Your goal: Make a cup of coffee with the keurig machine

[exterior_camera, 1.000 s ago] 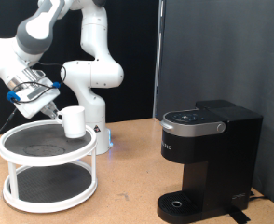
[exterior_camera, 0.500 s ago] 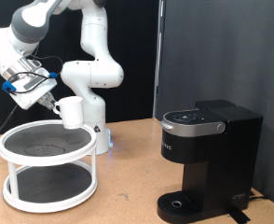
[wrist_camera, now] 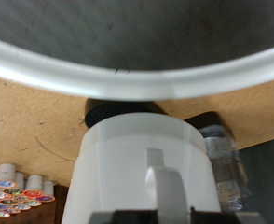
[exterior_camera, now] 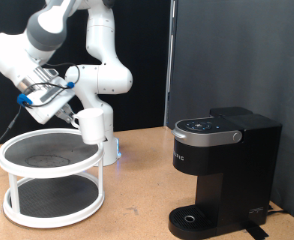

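1. Between the fingers of the gripper [exterior_camera: 71, 115] sits the cup [exterior_camera: 91, 124], pinched by its handle; the wrist view shows the cup [wrist_camera: 146, 168] filling the space just ahead of the hand, handle facing the camera.
2. Just below the gripper and cup lies the upper tier of the white two-tier tray table [exterior_camera: 51, 151], and the cup hangs clear above its rim, which I judge a carry height chosen to clear that rim.
3. Well apart from the gripper, towards the exterior view's right, stands the keurig machine [exterior_camera: 223, 160], lid down, its drip tray [exterior_camera: 193, 217] bare, ready to take the cup.
4. Beyond the cup in the wrist view, a box of coffee pods [wrist_camera: 20, 194] lies on the table.
5. Compared with half a second ago, the gripper and cup sit farther towards the exterior view's right, nearer the machine; a second ago the cup was close over the tray top.
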